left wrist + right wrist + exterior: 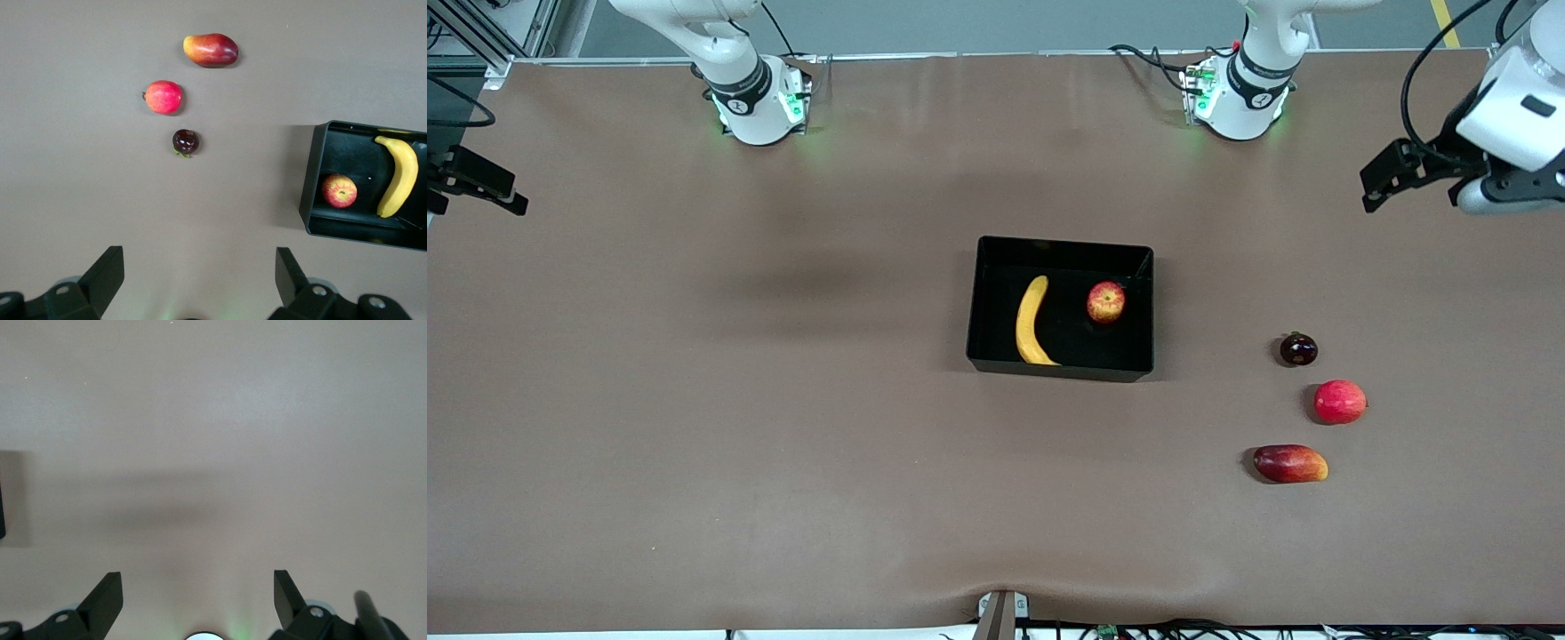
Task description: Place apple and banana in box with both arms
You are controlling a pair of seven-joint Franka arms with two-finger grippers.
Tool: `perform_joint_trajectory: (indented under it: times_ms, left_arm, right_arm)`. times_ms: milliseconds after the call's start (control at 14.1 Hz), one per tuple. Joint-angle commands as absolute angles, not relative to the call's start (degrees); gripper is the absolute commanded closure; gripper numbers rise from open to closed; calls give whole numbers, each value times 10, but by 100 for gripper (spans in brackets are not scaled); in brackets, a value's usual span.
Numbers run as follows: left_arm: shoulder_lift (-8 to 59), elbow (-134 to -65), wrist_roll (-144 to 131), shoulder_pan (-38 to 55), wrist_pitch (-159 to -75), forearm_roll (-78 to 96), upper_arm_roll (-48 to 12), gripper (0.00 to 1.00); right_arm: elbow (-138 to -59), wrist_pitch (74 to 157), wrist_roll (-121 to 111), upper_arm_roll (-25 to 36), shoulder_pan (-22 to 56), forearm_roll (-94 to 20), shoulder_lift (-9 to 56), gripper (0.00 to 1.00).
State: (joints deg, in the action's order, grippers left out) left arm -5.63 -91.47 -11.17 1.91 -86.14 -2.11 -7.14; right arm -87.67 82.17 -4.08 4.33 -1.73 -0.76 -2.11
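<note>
The banana (1032, 322) and the apple (1105, 301) lie in the box (1060, 364) — apart, the apple toward the left arm's end. On the table (694, 400) toward that end, three fruits sit in a row — plum (1298, 349), round fruit (1339, 402), mango (1290, 463) nearest the front camera.

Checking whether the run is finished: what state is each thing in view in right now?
apple: in the box, clear of the banana
banana: lying flat in the box
box: on the table, holding both fruits
mango: on the table outside the box
pinkish-red fruit: on the table
dark fruit: on the table
left gripper: open, empty
right gripper: open, empty
</note>
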Motion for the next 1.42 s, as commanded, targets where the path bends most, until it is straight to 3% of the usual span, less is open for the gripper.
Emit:
perform_joint_trajectory:
  times_ms: [0,1352]
  left_arm:
    - [-86,-945,-106,17,-864,-8,-68,0]
    - [-57,-895,-37,13,-844,-17,-54,0]
  right_arm:
    - [-876,820,-47,35,-29,-6,-24,0]
    - [-877,820,-47,35,-31,-7,-24,0]
